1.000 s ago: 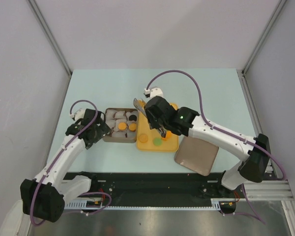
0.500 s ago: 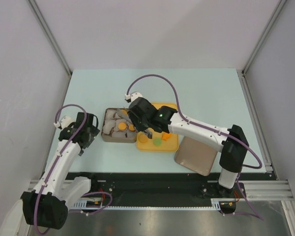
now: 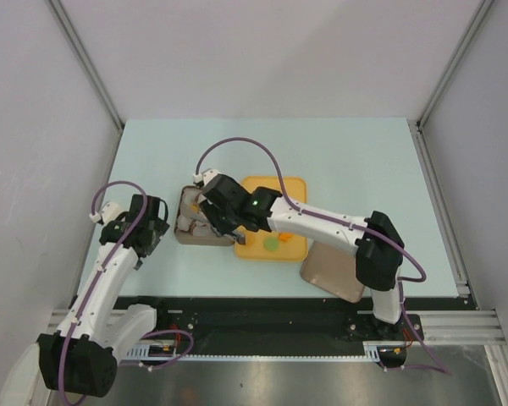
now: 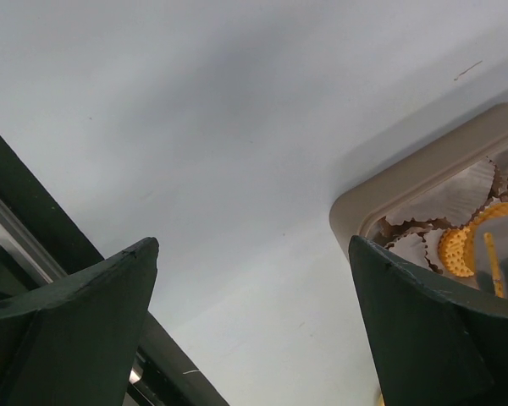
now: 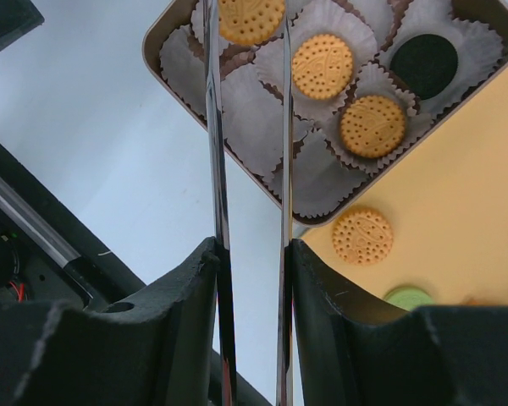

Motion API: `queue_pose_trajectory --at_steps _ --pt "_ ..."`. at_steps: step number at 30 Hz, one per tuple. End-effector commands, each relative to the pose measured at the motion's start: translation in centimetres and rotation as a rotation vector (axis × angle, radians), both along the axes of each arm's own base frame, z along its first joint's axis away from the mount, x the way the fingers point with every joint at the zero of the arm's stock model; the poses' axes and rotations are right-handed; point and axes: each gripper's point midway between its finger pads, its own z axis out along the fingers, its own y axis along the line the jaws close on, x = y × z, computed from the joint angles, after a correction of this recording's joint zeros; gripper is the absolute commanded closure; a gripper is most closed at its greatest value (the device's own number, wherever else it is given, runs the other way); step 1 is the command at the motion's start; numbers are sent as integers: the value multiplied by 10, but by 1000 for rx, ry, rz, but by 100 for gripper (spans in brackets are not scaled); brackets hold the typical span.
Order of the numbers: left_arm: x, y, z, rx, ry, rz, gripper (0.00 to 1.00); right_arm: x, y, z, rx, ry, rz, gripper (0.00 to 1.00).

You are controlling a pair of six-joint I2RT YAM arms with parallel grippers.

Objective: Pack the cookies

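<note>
My right gripper [image 5: 250, 245] is shut on a pair of metal tongs [image 5: 213, 127]. An orange cookie [image 5: 248, 17] sits between the tong tips, over a paper cup in the tan tin [image 5: 165, 25]. The tin also holds two orange cookies [image 5: 322, 66] and a black one [image 5: 425, 63]. An orange cookie [image 5: 362, 235] and a green one [image 5: 409, 296] lie on the yellow tray [image 3: 275, 186]. In the top view the right gripper [image 3: 220, 211] hangs over the tin [image 3: 186, 235]. My left gripper [image 4: 254, 245] stands open over bare table, left of the tin [image 4: 423, 165].
The tin's brown lid [image 3: 330, 275] lies to the right of the tray, near the right arm's base. White paper cups [image 5: 262, 110] line the tin. A black rail [image 3: 262, 317] runs along the near table edge. Grey walls close in both sides.
The right arm swung left from the yellow tray to above the tin, with the tongs in its grip. The left arm drew back to the left, away from the tin.
</note>
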Motion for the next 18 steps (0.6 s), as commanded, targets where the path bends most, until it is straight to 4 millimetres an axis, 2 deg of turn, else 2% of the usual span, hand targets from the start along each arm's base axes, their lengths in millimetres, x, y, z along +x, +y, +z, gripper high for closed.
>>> queue_pose_trajectory --at_steps 1,12,18 --pt "3 3 3 4 -29 14 1 2 19 19 62 -23 35 73" --pt "3 1 1 3 -28 -8 1 6 30 8 51 -10 46 72" --pt "4 1 0 4 -29 -14 1 13 30 -1 40 -2 33 71"
